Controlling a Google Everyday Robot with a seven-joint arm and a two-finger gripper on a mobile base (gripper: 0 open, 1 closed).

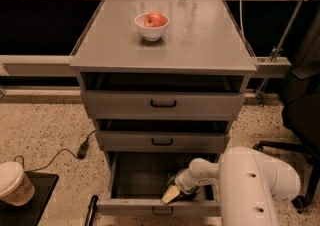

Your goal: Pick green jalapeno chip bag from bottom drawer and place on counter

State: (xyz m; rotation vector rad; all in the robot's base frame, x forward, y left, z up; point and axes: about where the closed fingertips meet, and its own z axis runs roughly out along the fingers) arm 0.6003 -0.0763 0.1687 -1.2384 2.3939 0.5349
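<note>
The gripper [171,194] sits inside the open drawer [145,205], front right; its grip cannot be told. The bag [173,177] lies in the drawer just beside it. Above the drawer, the counter [205,40] bears a bowl [151,31] with an apple [156,19].

No writing, brand, number or sign can be read anywhere: not on the bag [173,177], a green scrap showing in the open bottom drawer [140,204], nor on the counter [200,40], nor on the paper cup [14,184] at lower left. The gripper [172,194] is down in that drawer, lower middle of the frame, just beside the bag.
</note>
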